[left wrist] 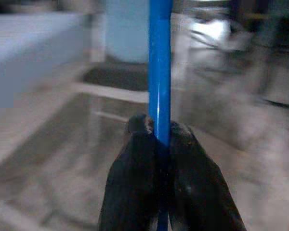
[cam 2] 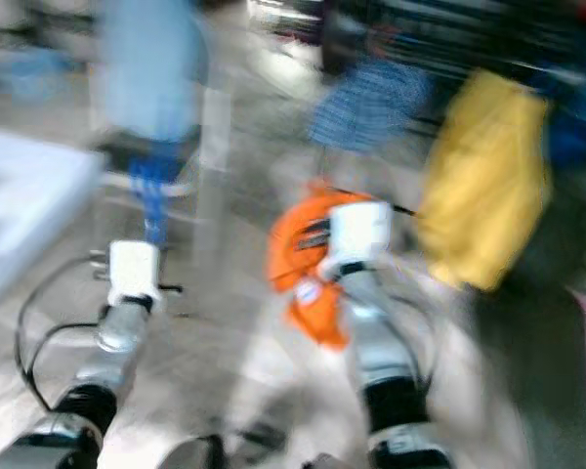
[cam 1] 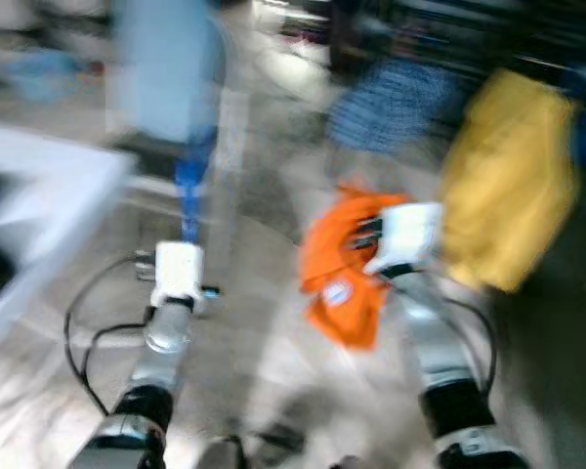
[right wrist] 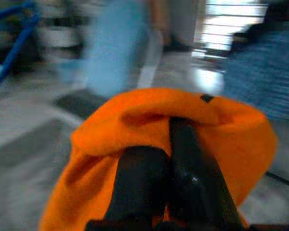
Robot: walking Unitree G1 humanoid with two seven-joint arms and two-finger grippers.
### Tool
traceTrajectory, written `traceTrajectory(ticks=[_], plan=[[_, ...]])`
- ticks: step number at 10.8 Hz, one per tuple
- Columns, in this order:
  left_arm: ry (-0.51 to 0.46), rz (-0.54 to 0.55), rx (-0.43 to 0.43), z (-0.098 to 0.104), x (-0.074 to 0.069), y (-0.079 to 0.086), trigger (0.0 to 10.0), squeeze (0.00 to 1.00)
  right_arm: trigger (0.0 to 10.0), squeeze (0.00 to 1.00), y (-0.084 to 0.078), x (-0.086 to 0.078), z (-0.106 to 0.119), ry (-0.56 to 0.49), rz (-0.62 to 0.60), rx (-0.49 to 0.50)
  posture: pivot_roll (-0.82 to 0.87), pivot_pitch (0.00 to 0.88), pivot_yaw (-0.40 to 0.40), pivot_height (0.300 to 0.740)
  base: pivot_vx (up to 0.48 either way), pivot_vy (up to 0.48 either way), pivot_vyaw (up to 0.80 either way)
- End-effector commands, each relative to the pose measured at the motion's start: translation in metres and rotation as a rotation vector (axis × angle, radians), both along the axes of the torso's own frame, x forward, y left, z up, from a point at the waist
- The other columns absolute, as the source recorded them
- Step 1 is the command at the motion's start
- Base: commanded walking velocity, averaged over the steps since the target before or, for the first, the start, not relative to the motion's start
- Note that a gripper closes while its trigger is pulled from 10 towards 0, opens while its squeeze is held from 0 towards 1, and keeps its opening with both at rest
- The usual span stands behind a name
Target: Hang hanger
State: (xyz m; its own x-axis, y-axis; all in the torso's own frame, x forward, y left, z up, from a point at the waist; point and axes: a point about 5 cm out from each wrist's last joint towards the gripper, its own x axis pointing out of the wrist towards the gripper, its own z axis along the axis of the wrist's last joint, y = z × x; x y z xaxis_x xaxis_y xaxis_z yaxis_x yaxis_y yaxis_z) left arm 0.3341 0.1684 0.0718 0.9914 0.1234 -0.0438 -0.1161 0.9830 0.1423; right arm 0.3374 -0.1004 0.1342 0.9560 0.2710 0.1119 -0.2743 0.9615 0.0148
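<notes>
- The head views are blurred.
- The left end effector (left wrist: 160,139) is pressed together on a blue hanger (left wrist: 160,67); its two black fingers (left wrist: 135,163) pinch the hanger's straight bar, which runs up between them.
- In the head view the hanger (cam 1: 188,195) rises just ahead of the left arm, over the pale floor (cam 1: 264,322).
- The right end effector (right wrist: 171,139) pinches an orange cloth (right wrist: 149,115), fingers close together with fabric bunched over them.
- The cloth (cam 1: 344,269) hangs from the right end effector, above the floor.
- A yellow garment (cam 1: 508,181) and a blue checked garment (cam 1: 396,103) hang further ahead on the right.
- A chair with a pale blue back stands ahead on the left, beyond the hanger.
- A white surface (cam 1: 39,195) lies at far left.
</notes>
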Motion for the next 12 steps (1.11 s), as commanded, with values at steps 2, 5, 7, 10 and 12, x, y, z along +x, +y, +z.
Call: traceTrajectory(ticks=[2, 5, 7, 10, 12], plan=[[0.009, -0.015, 0.026, -0.001, 0.0, -0.009, 10.0, 0.0, 10.0, 0.0, 0.003, -0.001, 0.006, -0.032, 0.034, 0.036, 0.0, 0.016, -0.032, 0.74, 0.0, 0.0, 0.8], [-0.067, 0.006, 0.104, 0.009, -0.001, -0.002, 10.0, 0.0, 10.0, 0.0, 0.016, -0.004, 0.021, -0.099, 0.136, 0.088, 0.01, 0.042, -0.037, 0.74, 0.0, 0.0, 0.8], [-0.023, 0.005, 0.145, -0.003, -0.008, 0.007, 10.0, 0.0, 10.0, 0.0, 0.017, -0.003, 0.027, -0.121, 0.161, 0.084, 0.01, 0.082, -0.03, 0.74, 0.0, 0.0, 0.8], [-0.05, 0.014, 0.16, 0.005, -0.009, 0.022, 10.0, 0.0, 10.0, 0.0, 0.017, 0.0, 0.031, -0.132, 0.171, 0.085, 0.03, 0.118, -0.021, 0.74, 0.0, 0.0, 0.8], [-0.203, 0.048, 0.164, 0.03, -0.015, 0.022, 10.0, 0.0, 10.0, 0.0, 0.018, 0.002, 0.033, -0.138, 0.177, 0.085, 0.05, 0.118, -0.025, 0.74, 0.0, 0.0, 0.8]])
